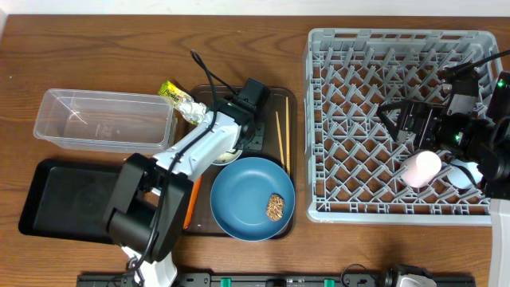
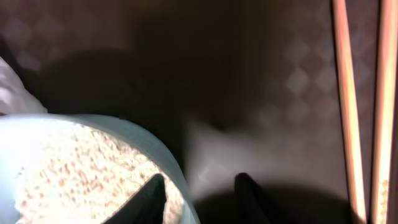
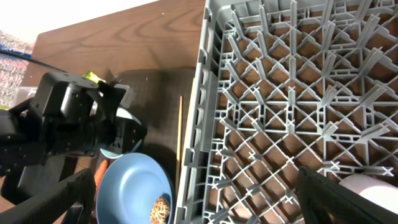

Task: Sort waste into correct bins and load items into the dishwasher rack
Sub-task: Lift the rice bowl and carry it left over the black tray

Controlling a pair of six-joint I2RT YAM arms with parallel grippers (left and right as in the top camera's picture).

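L fingers (image 2: 151, 200) sat narrowly apart, astride rim of white bowl (image 2: 112, 122) w/ rice (image 2: 74, 168), on serving tray (image 2: 261, 74) near chopsticks (image 2: 348, 106). R fingers (image 3: 56, 202) were spread wide above rack (image 1: 358, 104). Pink cup (image 1: 421, 169) lay inside rack.

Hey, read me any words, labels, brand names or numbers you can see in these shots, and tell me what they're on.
No text can be read in any view.
snack wrapper: any print on it is too small and blurred to read.
dishwasher rack, blue plate, clear tub: no marks show.
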